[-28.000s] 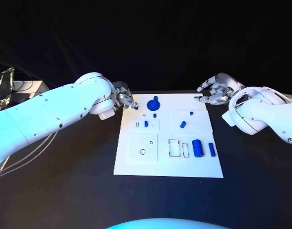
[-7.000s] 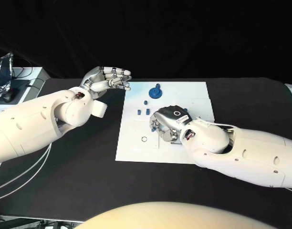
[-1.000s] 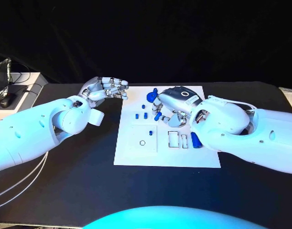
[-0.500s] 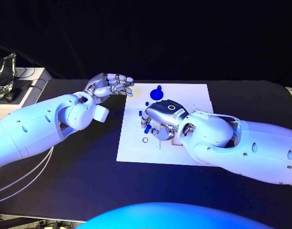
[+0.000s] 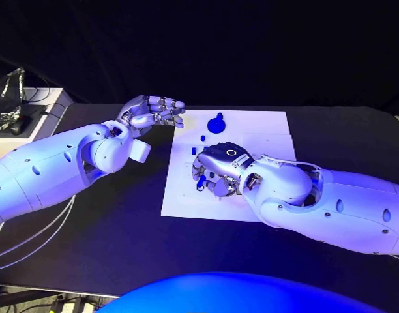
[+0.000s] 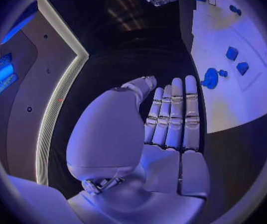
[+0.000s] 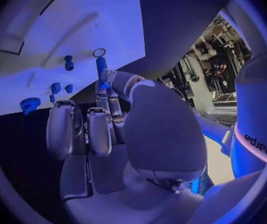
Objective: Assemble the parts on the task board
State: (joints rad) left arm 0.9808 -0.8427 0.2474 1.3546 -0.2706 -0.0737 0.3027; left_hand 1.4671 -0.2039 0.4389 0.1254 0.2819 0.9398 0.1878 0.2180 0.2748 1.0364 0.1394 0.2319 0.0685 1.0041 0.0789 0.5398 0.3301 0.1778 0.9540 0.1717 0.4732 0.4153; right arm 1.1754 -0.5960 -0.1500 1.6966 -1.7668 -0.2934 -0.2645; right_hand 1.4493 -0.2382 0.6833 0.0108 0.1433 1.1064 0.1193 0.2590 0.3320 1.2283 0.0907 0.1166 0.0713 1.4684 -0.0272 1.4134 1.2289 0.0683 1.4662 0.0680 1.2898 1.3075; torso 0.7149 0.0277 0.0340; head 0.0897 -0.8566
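- The white rectangular task board lies flat in the middle of the black table.
- The right hand is low over the board's left half and pinches a small blue cylindrical peg at its fingertips, near a small ring mark.
- The left hand hovers just off the board's far left corner, fingers nearly straight, grasping nothing.
- A blue round gear-like part sits near the board's far edge, beside the left hand.

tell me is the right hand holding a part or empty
Holding one. The right hand pinches a blue peg at its fingertips, just above the task board.
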